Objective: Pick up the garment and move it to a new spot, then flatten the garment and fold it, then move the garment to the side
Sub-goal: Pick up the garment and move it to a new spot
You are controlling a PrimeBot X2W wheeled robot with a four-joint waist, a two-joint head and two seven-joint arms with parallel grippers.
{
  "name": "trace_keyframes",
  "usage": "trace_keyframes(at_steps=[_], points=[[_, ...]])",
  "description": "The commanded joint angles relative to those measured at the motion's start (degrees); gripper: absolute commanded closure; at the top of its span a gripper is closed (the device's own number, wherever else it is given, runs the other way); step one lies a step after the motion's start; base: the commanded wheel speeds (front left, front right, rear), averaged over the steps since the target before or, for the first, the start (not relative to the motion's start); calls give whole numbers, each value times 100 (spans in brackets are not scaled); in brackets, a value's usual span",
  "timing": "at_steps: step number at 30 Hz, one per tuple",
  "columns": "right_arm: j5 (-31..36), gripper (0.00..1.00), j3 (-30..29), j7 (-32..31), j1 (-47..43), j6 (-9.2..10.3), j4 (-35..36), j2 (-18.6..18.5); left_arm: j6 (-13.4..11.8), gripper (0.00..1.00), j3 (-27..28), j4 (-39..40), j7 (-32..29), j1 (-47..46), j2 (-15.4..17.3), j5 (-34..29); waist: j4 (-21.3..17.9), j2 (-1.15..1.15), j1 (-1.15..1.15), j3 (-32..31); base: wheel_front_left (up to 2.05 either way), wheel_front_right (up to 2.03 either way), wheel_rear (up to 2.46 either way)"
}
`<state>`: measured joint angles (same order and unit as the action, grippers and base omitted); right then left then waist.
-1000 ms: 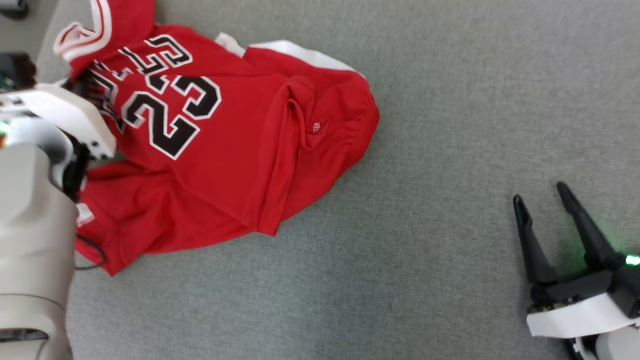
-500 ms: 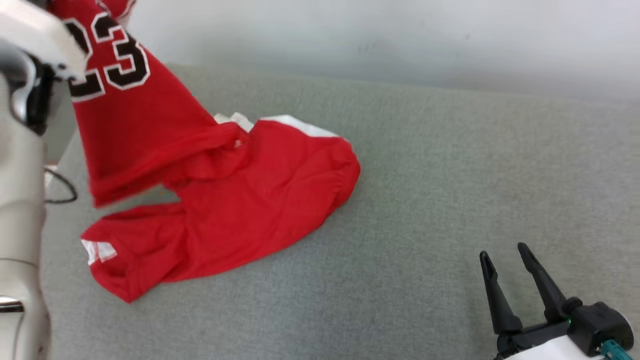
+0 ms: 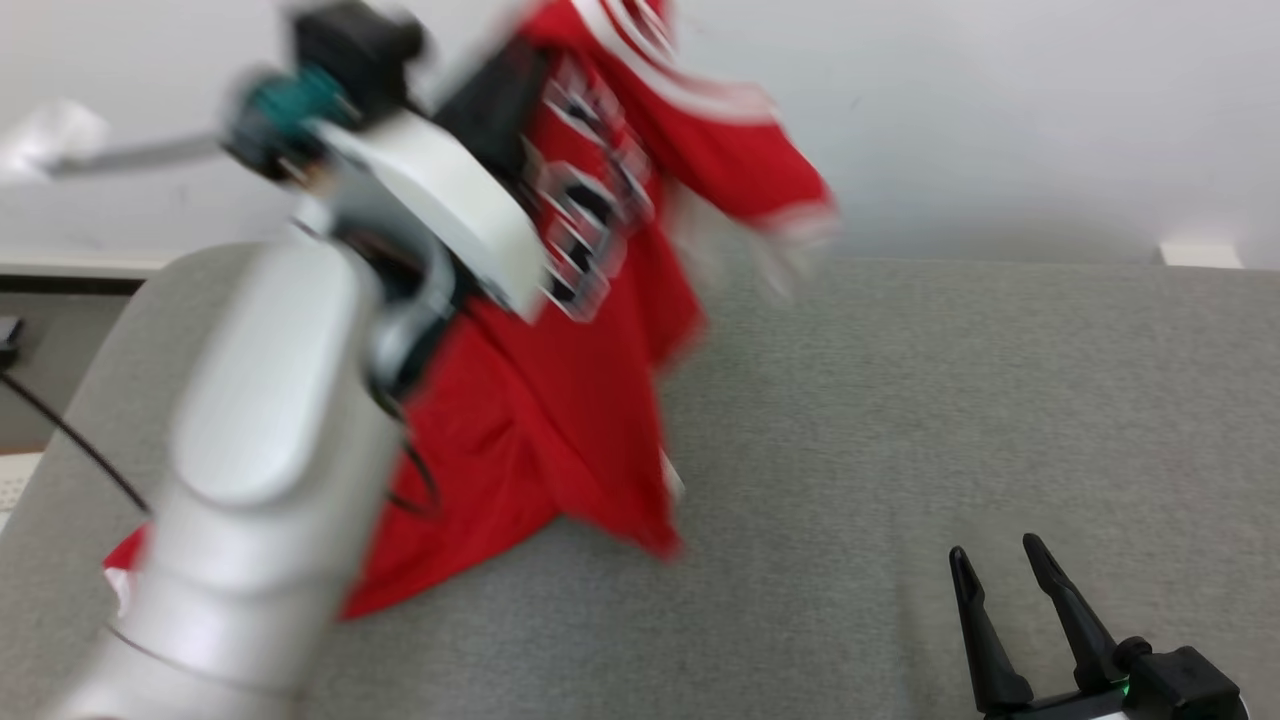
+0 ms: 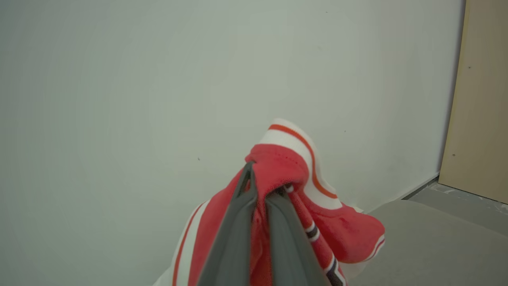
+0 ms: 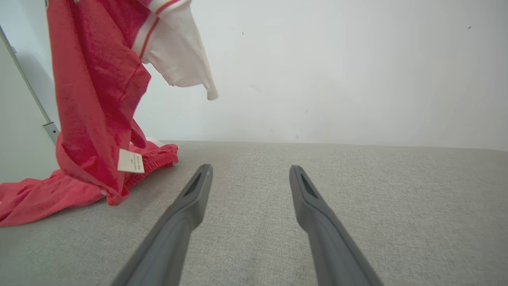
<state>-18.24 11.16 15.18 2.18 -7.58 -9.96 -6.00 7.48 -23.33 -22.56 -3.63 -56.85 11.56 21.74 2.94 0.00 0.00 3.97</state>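
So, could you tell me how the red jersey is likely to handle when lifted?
Probably very floppy: the red jersey hangs in loose folds from the shut left gripper. Likely light, since one pinch lifts it. Its hem hangs clear of the grey surface, so it may swing.

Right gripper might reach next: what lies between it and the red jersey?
Bare grey fabric surface from right gripper to jersey, per right wrist view.

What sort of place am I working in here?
Likely an indoor test room rather than a home: a plain white wall, a grey fabric-covered work surface under the red jersey, and a beige panel in the corner.
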Motion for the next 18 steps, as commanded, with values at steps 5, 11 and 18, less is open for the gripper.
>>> trace_keyframes(at_steps=[5,11,18], points=[[-81,0,-21,-5,-95,16,8,28,-39,100,-504,452,-100,1102,-536,301,-358,0,0,-63,0,0,0],[-99,0,18,-5,-69,16,-12,78,-232,100,-1273,63,203,2080,-836,518,-688,0,0,28,0,0,0],[-100,0,42,-5,-83,16,-117,110,-475,100,-2414,-645,1048,2398,-852,1065,-910,0,0,92,0,0,0]])
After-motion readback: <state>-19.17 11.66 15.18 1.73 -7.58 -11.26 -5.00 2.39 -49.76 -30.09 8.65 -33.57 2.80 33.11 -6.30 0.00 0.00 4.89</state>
